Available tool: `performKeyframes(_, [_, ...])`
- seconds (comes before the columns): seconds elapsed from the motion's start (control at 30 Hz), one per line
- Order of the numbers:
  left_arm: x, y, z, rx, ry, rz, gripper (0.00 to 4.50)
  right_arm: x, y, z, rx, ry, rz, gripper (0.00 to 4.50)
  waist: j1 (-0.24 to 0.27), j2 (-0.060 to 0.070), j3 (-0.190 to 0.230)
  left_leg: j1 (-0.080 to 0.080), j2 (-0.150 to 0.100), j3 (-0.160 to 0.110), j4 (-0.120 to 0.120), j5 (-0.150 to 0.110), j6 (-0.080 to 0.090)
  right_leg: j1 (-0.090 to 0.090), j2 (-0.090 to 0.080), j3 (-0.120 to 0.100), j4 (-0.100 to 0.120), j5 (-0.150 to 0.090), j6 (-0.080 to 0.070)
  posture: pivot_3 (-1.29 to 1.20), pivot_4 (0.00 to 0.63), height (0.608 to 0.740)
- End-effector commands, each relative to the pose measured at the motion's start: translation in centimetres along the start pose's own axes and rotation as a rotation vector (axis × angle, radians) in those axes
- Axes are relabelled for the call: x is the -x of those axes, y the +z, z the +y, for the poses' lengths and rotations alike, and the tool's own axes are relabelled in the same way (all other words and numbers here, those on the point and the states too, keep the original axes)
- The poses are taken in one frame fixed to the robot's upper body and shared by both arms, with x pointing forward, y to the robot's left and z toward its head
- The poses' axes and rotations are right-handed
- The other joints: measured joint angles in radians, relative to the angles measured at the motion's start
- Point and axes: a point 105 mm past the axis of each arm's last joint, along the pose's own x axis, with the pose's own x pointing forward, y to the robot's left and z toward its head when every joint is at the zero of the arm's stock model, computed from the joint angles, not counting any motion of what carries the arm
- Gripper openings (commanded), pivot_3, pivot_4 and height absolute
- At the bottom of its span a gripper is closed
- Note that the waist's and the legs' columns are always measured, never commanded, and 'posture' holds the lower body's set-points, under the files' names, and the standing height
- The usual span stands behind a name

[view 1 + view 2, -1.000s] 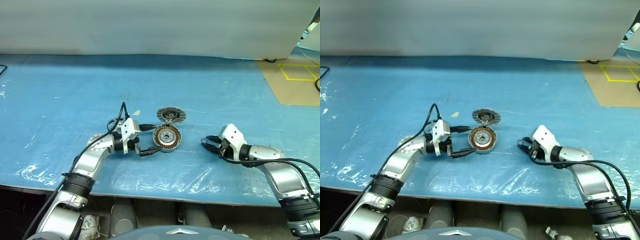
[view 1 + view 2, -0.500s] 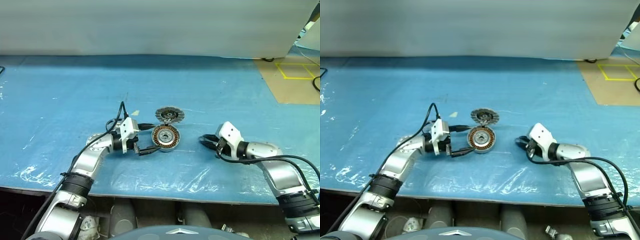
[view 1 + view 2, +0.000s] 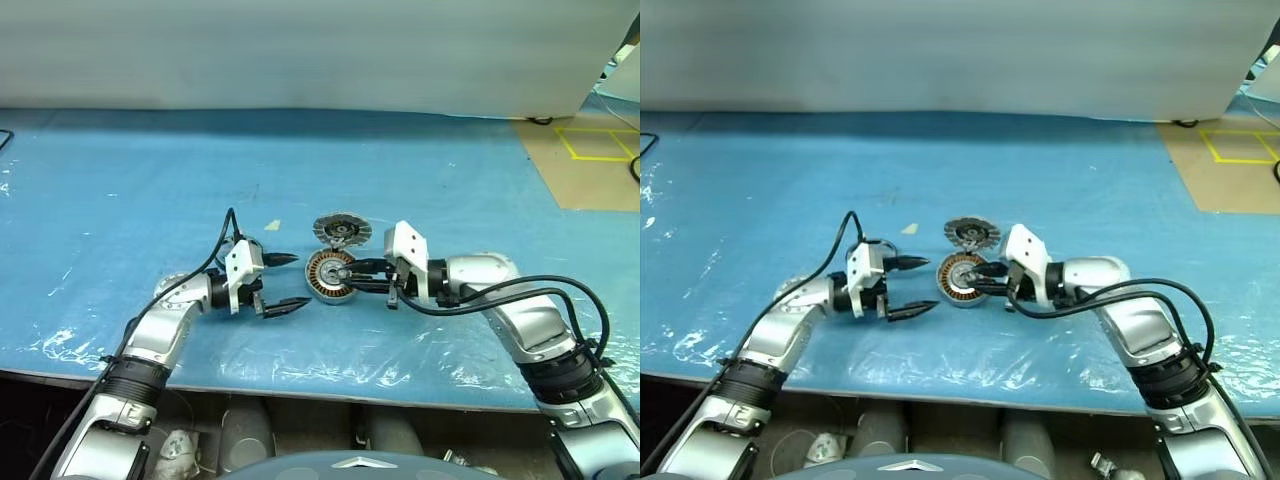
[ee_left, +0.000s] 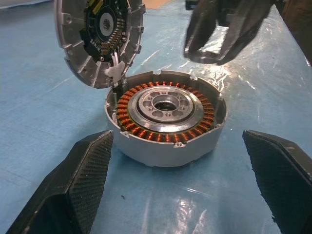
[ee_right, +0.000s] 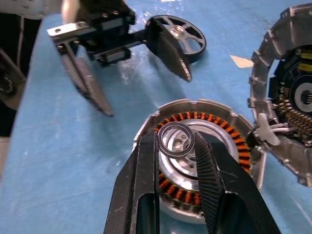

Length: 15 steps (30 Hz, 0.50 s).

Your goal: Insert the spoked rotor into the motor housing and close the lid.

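Right gripper (image 5: 178, 146), jaws narrowed on a small ring (image 5: 175, 139), is held over the motor housing (image 4: 165, 117); the spoked rotor (image 5: 184, 36), at its 11 o'clock, is judged still to be fetched.

From my seat, the way down onto the motor housing (image 3: 331, 275) is blocked: the right gripper (image 5: 177, 155) hangs just over its hub, the fingers closed on a small dark ring (image 5: 176, 140). At 12 o'clock of the housing the lid (image 3: 341, 230) stands tilted up and closes that side. At 9 o'clock the left gripper (image 3: 284, 282) waits near with fingers spread wide, apart from the housing. The spoked rotor (image 5: 185, 38) lies behind the left gripper. Toward 6 o'clock the blue table (image 3: 120, 190) is free.
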Motion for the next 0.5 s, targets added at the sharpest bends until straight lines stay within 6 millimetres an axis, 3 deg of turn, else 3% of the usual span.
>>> performKeyframes(0.03, [0.1, 1.1, -0.3, -0.029, 0.007, -0.033, 4.5, -0.8, 0.6, -1.1, 0.058, -0.043, 0.002, 0.65, 0.0, 0.0, 0.0, 0.0, 0.0, 0.0, 0.0, 0.0, 0.0, 0.0, 0.0, 0.0, 0.0, 0.0, 0.0, 0.0, 0.15, 0.74])
performKeyframes(0.2, [-0.1, 1.0, -0.5, -0.022, 0.019, -0.036, 4.5, -1.4, 0.1, -1.9, 0.079, -0.056, 0.023, 0.65, 0.0, 0.0, 0.0, 0.0, 0.0, 0.0, 0.0, 0.0, 0.0, 0.0, 0.0, 0.0, 0.0, 0.0, 0.0, 0.0, 0.15, 0.74])
performKeyframes(0.5, [-0.1, 1.0, -0.3, -0.023, 0.031, -0.033, 4.5, -2.1, -0.2, -1.2, 0.068, -0.012, 0.022, 0.65, 0.0, 0.0, 0.0, 0.0, 0.0, 0.0, 0.0, 0.0, 0.0, 0.0, 0.0, 0.0, 0.001, 0.0, 0.0, 0.0, 0.15, 0.74])
